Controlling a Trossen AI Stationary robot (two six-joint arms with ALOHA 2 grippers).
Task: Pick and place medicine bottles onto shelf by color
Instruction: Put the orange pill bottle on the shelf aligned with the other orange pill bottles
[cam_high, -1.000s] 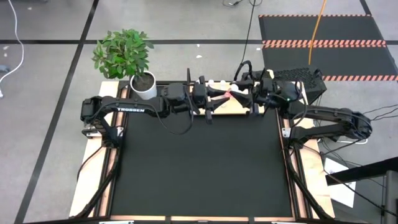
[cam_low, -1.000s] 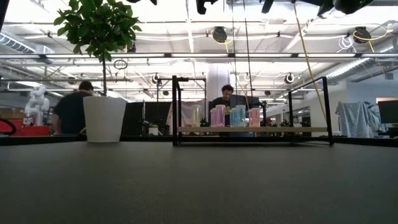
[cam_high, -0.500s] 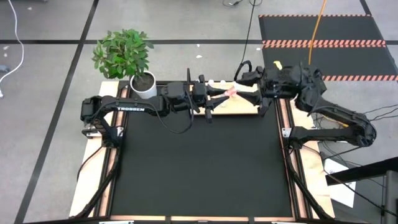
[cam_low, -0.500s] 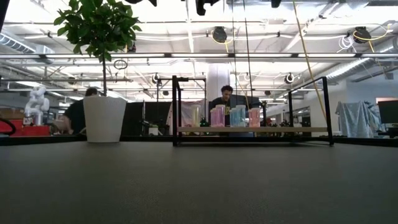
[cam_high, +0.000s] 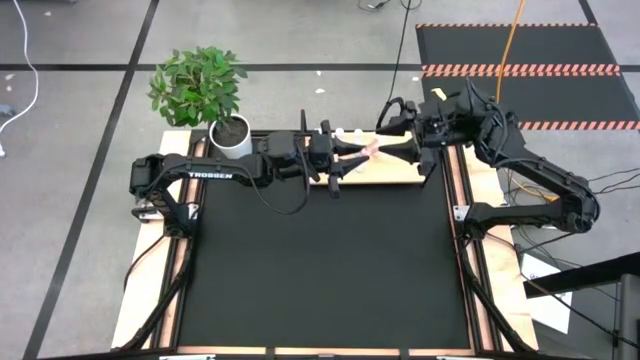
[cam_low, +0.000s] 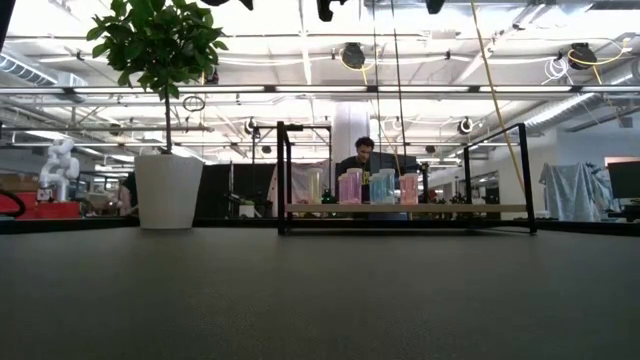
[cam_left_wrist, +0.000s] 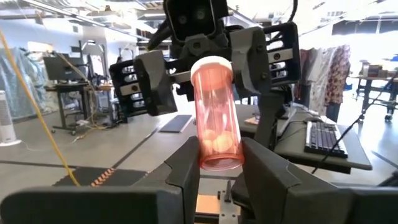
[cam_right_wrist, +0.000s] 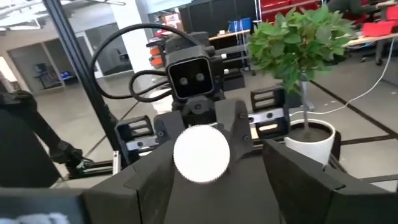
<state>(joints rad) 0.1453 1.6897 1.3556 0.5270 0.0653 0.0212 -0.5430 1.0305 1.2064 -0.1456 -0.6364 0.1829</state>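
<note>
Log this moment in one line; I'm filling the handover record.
left gripper: shut on pink bottle | right gripper: open around its white cap | location: above shelf

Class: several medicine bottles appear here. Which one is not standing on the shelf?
The pink bottle with the white cap: the left gripper holds it in the air, while the others stand on the shelf.

The left gripper (cam_left_wrist: 221, 165) holds the pink bottle's (cam_left_wrist: 214, 112) base; shelf bottles (cam_low: 378, 187) look blurred.

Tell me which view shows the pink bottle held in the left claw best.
The left wrist view: the pink bottle fills the middle, white cap away from the camera, its base pinched in the left claw. The right wrist view shows only its white cap end-on. The high view shows a small pink sliver between both arms. The low view does not show it.
</note>
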